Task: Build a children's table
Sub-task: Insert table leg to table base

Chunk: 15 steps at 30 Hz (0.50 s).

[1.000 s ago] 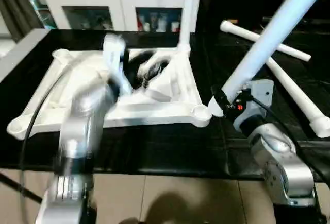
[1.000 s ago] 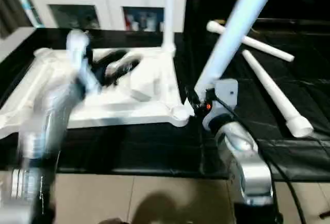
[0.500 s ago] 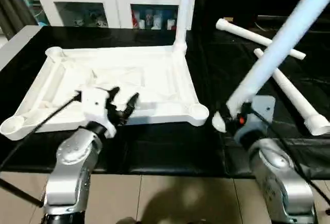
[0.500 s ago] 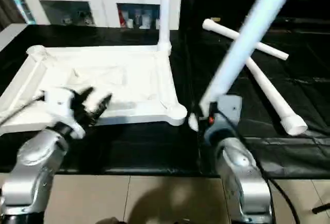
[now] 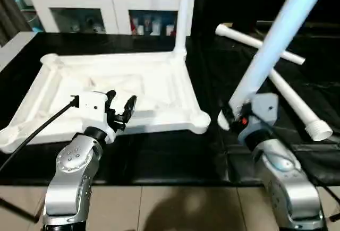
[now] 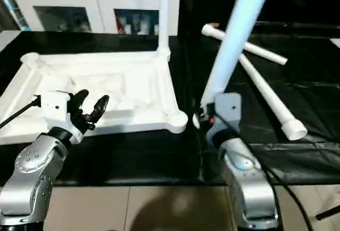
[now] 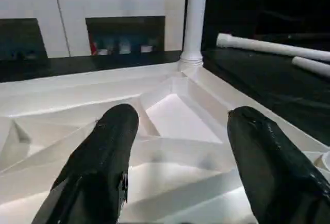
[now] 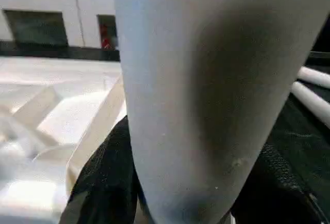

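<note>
Black desk (image 5: 175,156) carries the white top (image 5: 106,90), lying underside up with ribs showing, one leg (image 5: 183,13) already standing upright in its far right corner socket. White cabinet (image 5: 95,8) sits behind the desk. Two spare legs (image 5: 289,95) lie apart on the desk well to the right of the top. Right gripper (image 5: 234,118) is clamped on the thick lower end of a fourth leg (image 5: 276,34), its fingers closed around the tube; the leg tilts up and to the right, its low end just beside the near right socket (image 5: 203,119), apart from it. Left gripper (image 5: 121,109) hovers over the top's near edge, fingers (image 7: 105,147) spread wide and holding nothing. Step in hand, as I read it: fitting leg two into the near right socket. Next move calls for swinging the leg upright, centring its threaded end over the socket, then lowering and twisting; the left gripper probably should press the top down so it doesn't spin. View differences: left wrist view shows the ribs and the upright leg's seated base close up; right wrist view shows the tube between its black fingers (image 8: 103,183), a grip the head views show only from the side.
</note>
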{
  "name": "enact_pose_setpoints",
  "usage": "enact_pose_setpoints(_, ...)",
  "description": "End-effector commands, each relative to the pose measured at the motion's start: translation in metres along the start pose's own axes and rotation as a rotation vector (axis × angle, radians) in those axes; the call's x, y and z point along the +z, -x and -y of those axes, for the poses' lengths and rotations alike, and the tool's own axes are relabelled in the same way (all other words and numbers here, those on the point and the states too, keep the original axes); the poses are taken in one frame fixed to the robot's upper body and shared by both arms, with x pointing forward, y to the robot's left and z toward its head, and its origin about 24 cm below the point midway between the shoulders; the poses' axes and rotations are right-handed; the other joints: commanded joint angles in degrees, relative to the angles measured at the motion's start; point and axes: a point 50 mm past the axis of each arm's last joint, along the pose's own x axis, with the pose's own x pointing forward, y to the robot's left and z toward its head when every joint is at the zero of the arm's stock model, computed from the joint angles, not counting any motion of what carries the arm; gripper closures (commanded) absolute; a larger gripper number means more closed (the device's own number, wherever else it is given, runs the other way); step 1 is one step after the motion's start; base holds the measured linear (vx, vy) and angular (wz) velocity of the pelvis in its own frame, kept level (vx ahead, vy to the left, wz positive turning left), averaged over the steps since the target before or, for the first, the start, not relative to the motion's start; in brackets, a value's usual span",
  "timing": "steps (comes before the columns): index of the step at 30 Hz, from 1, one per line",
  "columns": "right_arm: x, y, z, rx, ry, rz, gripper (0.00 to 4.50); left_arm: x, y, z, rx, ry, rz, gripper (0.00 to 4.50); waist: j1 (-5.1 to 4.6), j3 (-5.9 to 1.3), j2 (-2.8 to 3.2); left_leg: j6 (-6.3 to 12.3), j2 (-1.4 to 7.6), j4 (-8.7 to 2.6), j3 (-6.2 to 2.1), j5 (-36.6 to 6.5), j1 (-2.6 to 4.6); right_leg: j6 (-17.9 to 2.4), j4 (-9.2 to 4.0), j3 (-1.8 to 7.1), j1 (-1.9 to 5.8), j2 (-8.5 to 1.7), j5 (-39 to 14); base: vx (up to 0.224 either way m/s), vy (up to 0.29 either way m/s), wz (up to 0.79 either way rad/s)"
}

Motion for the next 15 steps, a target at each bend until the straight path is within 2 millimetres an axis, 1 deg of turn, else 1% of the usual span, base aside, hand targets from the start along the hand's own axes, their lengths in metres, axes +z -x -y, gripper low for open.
enact_pose_setpoints(1, 0.0019, -0.0023, 0.003, 0.008, -0.003, 0.001, 2.59, 0.0024, -0.0015, 0.0015, -0.015, -0.013, 0.0, 1.35, -0.01, -3.53, -0.07, 3.19, 3.14, -4.65, -1.61, -20.21, 0.19, -7.25, -4.91, 3.77, 2.49, -5.28, -25.59, 0.078, 0.008, 0.02)
enact_pose_setpoints(2, 0.0012, -0.0026, 0.0031, 0.011, -0.02, -0.007, 2.59, 0.0024, -0.0016, 0.0011, -0.014, -0.014, -0.001, 1.35, -0.4, -4.07, 1.33, 0.87, 4.33, -4.14, 0.27, -19.41, 5.05, -8.92, -4.85, 5.32, -0.43, -3.14, -23.0, 0.072, 0.005, -0.21)
enact_pose_setpoints(3, 0.0007, -0.0028, 0.003, 0.013, -0.035, -0.013, 2.59, 0.0024, -0.0017, 0.0007, -0.013, -0.013, -0.002, 1.35, -0.85, -2.92, 0.15, -2.04, 6.79, -5.83, -0.7, -21.55, 6.86, -9.37, -2.03, 4.16, -2.25, -1.94, -17.95, 0.072, 0.005, -0.21)
enact_pose_setpoints(4, 0.0004, -0.0028, 0.0029, 0.013, -0.044, -0.016, 2.59, 0.0023, -0.0016, 0.0004, -0.011, -0.012, -0.002, 1.35, -0.77, -2.7, 0.26, -2.8, 7.89, -6.34, -0.67, -23.72, 8.3, -9.86, -0.96, 3.89, -3.54, -2.26, -16.45, 0.114, -0.005, -0.5)
enact_pose_setpoints(5, 0.0003, -0.0027, 0.0031, 0.01, -0.047, -0.017, 2.59, 0.0023, -0.0016, 0.0003, -0.01, -0.011, -0.003, 1.35, -1.14, -2.51, -0.27, -3.71, 8.05, -6.45, 0.76, -26.4, 9.73, -11.48, 0.31, 3.7, -4.91, -2.76, -13.19, 0.144, -0.02, -0.53)
enact_pose_setpoints(6, 0.0002, -0.0025, 0.0036, 0.003, -0.046, -0.015, 2.59, 0.0023, -0.0017, 0.0003, -0.009, -0.012, -0.004, 1.35, 0.22, -2.72, -2.82, -0.28, 2.02, -3.45, 1.85, -22.1, 1.96, -13.04, -1.29, 6.6, 1.8, -4.36, -9.56, 0.144, -0.02, -0.53)
enact_pose_setpoints(7, 0.0004, -0.0021, 0.0039, 0.003, -0.041, -0.01, 2.59, 0.0023, -0.0016, 0.0005, -0.011, -0.013, -0.005, 1.35, 1.36, -3.42, -2.04, 1.72, -0.65, -0.34, 2.05, -17.6, -0.6, -14.22, -3.13, 10.19, 5.47, -6.41, -11.73, 0.14, -0.025, -0.27)
enact_pose_setpoints(8, 0.0006, -0.0018, 0.0042, 0.003, -0.037, -0.007, 2.59, 0.0023, -0.0016, 0.0007, -0.012, -0.013, -0.005, 1.35, 2.77, -4.19, -2.26, 5.79, -0.4, 5.56, -1.31, -8.83, -4.36, -17.61, -4.81, 14.51, 8.85, -11.45, -13.62, 0.15, -0.012, -0.11)
enact_pose_setpoints(9, 0.0, -0.0012, 0.0043, 0.001, -0.042, -0.009, 2.59, 0.002, -0.0017, 0.0014, -0.019, -0.016, -0.008, 1.35, 2.91, -4.81, -1.4, 5.77, -0.37, 7.76, -3.57, -1.38, -8.71, -18.21, -3.21, 13.18, 10.22, -10.77, -5.49, 0.15, -0.012, -0.11)
enact_pose_setpoints(10, 0.0, -0.0012, 0.0043, 0.0, -0.043, -0.009, 2.59, 0.002, -0.0018, 0.0015, -0.02, -0.017, -0.009, 1.35, 2.25, -4.28, -1.33, 5.0, -0.39, 6.44, -4.24, 2.55, -9.17, -17.58, -2.52, 10.08, 8.35, -8.07, 0.81, 0.128, 0.002, -0.18)
enact_pose_setpoints(11, -0.0002, -0.0011, 0.0043, 0.0, -0.045, -0.01, 2.59, 0.0019, -0.0018, 0.0017, -0.022, -0.018, -0.011, 1.35, 2.29, -4.43, -0.67, 5.24, -0.24, 4.32, -4.11, 5.3, -8.27, -16.7, -2.51, 7.94, 7.24, -6.17, 0.46, 0.118, 0.016, -0.06)
enact_pose_setpoints(12, -0.0002, -0.0007, 0.0043, -0.002, -0.054, -0.01, 2.59, 0.0016, -0.002, 0.0022, -0.027, -0.025, -0.017, 1.35, 1.76, -4.21, 0.98, 7.94, 0.31, 0.17, -3.66, 10.58, -6.58, -12.41, -3.04, 4.14, 5.82, -2.9, -4.73, 0.118, 0.016, -0.06)
enact_pose_setpoints(13, -0.0002, -0.0004, 0.0042, -0.003, -0.062, -0.008, 2.59, 0.0016, -0.0021, 0.0026, -0.031, -0.027, -0.018, 1.35, 1.89, -4.12, 2.87, 8.37, 1.6, -1.46, -4.21, 10.63, -4.14, -9.37, -3.31, 2.86, 4.59, -2.18, -7.28, 0.149, 0.068, 0.01)
enact_pose_setpoints(14, -0.0002, -0.0004, 0.0043, -0.003, -0.064, -0.008, 2.59, 0.0016, -0.0021, 0.0028, -0.032, -0.026, -0.018, 1.35, -1.13, -3.18, 3.4, 13.73, 8.08, -4.48, -9.83, -0.83, -1.17, -5.51, 3.5, 1.68, 0.5, -0.42, -10.08, 0.158, 0.081, 0.02)
enact_pose_setpoints(15, -0.0002, -0.0001, 0.0039, 0.003, -0.078, -0.009, 2.59, 0.0011, -0.0024, 0.0038, -0.049, -0.032, -0.027, 1.35, -1.54, -4.99, 3.55, 17.36, 9.79, -3.67, -11.98, 0.72, 2.12, -4.17, 6.09, 1.99, -1.6, -0.97, -9.26, 0.158, 0.081, 0.02)
